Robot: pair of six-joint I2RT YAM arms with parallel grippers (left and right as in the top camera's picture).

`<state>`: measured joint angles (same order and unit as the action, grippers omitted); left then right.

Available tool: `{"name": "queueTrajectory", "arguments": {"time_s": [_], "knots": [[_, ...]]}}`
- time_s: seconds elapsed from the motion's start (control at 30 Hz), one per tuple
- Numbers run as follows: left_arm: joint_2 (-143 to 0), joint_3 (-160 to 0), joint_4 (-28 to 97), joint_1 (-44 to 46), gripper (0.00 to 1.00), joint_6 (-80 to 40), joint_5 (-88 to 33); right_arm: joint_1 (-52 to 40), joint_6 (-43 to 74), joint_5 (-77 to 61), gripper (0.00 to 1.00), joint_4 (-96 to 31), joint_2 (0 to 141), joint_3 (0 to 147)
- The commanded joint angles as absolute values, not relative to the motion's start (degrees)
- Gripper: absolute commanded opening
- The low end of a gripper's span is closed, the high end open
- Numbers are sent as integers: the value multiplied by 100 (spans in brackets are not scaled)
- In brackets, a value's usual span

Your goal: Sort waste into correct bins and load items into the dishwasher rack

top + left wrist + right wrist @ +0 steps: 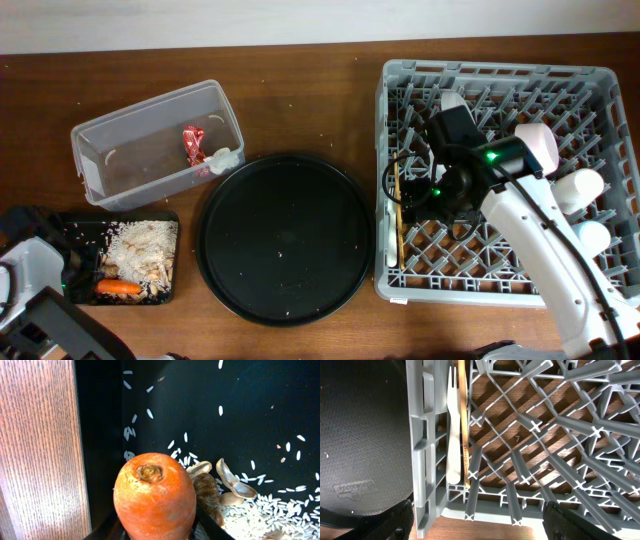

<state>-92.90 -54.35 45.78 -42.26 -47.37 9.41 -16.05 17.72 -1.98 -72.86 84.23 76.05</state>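
Lying at the near edge of the shallow black tray [100, 228] overhead, the orange carrot [118, 287] is shown close up, blunt-ended and brown-cored, between the fingers of the left gripper [160, 526], grip not discernible, while the right gripper [482, 520], far from that tray, is spread wide, empty.

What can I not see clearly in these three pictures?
Left wrist view: the orange carrot hides the left gripper; its grip is unclear.
Overhead: the right arm covers part of the grey plastic dishwasher rack.
Right wrist view: the top edge cuts the thin wooden stick.
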Motion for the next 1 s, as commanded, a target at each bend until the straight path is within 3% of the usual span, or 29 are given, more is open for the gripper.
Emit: {"name": "queueTrajectory", "arguments": {"time_s": [0.0, 0.17, 0.47, 0.63, 0.97], "knots": [[-9354, -5522, 4571, -4254, 43, -4672, 1037, -1562, 1737, -128, 86, -7288, 8440, 7583], [-9354, -5522, 4604, -4254, 65, -4672, 1035, -1562, 1737, -128, 85, -7290, 8440, 7583], [-9288, -5682, 4681, -3959, 66, -4160, 473, -1562, 1737, -287, 86, -7282, 8440, 7583], [-9085, -6128, 4742, -2692, 67, -3457, 364, -1562, 1737, -873, 88, -7067, 8440, 7583], [-9035, -6436, 4866, 410, 78, -2241, 368, -1256, 1734, -1424, 95, -6855, 8438, 7585]]}}
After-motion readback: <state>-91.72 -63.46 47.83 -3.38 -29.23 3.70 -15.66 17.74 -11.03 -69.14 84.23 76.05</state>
